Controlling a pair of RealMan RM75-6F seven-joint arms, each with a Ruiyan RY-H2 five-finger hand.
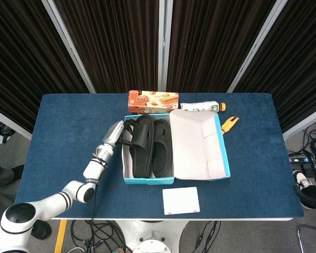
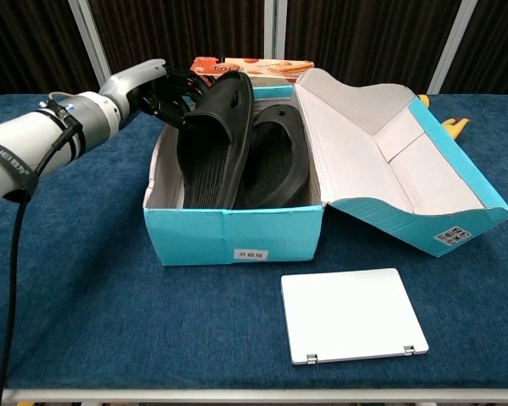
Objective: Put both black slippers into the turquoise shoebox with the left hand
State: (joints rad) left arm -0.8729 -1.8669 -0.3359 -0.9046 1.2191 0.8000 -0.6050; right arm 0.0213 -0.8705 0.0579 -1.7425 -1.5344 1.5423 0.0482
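The left robot hand [image 2: 165,93] clamps a black slipper [image 2: 213,139] tilted inside the turquoise shoebox [image 2: 237,233], beside the other slipper [image 2: 275,156], near the desk's [image 2: 85,288] far edge.

The left arm is stretched forward from the worktop's near-left corner. The left hand [image 2: 165,91] is curled closed around a slipper.

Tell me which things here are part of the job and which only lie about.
Job: left hand, holding the tilted slipper; second slipper, flat in the box; shoebox.

Lying about: biscuit box, bottle, yellow tool, white case, table.
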